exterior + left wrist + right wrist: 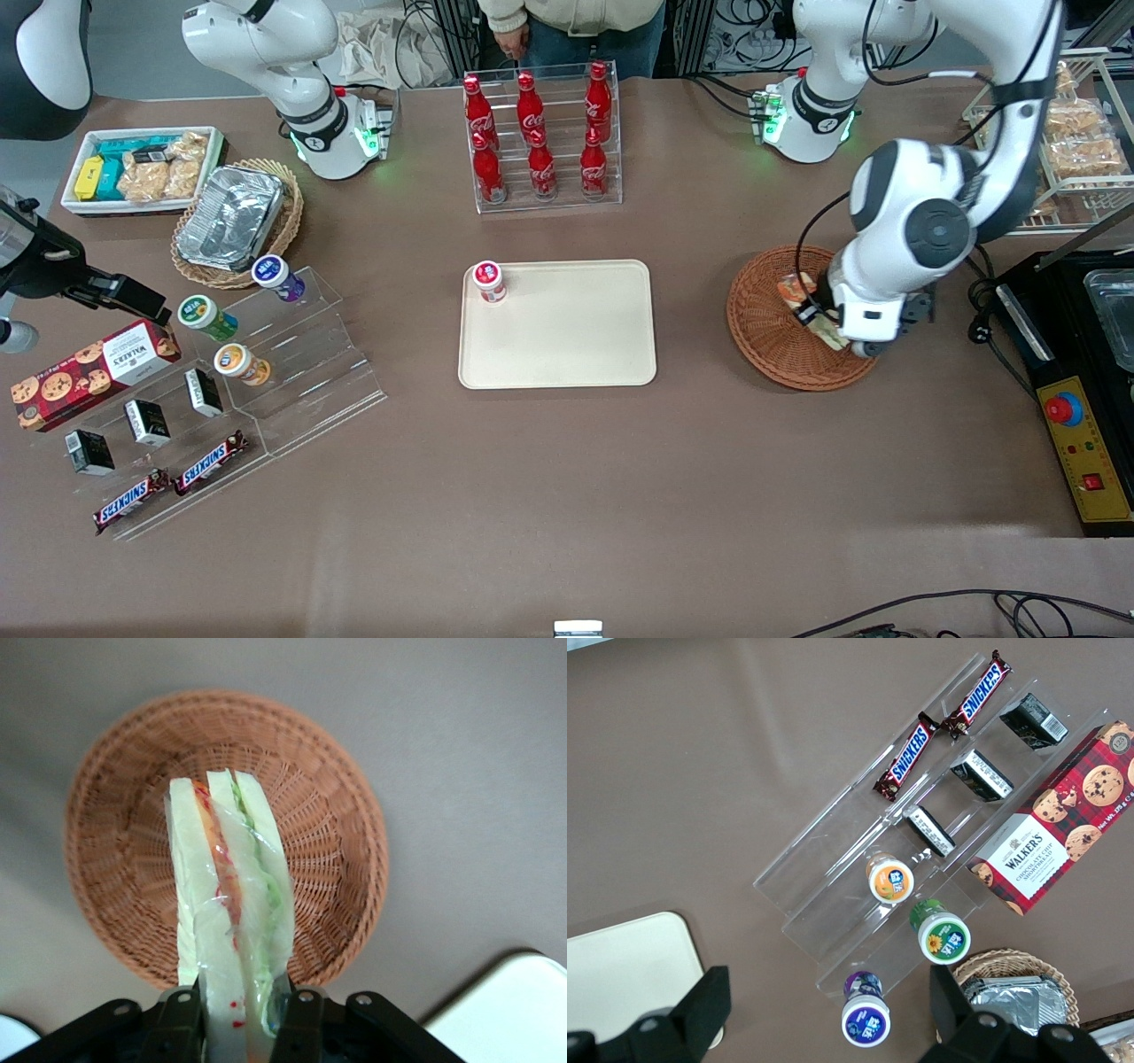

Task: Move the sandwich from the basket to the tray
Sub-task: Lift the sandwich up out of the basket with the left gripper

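Observation:
The sandwich (229, 904) is a plastic-wrapped wedge of pale bread with red-orange and green filling. My left gripper (237, 1010) is shut on it and holds it above the round reddish-brown wicker basket (328, 859). In the front view the gripper (828, 323) hangs over the basket (762, 328) with the sandwich (796, 291) partly hidden by the arm. The cream-beige tray (567, 346) lies mid-table, beside the basket toward the parked arm's end. A corner of the tray (514, 1010) shows in the left wrist view.
A red-capped cup (488, 282) stands on a tray corner. A rack of red cola bottles (540, 133) stands farther from the camera than the tray. A black control box (1076, 425) lies at the working arm's end. A clear stepped stand (292, 354) with snacks sits toward the parked arm's end.

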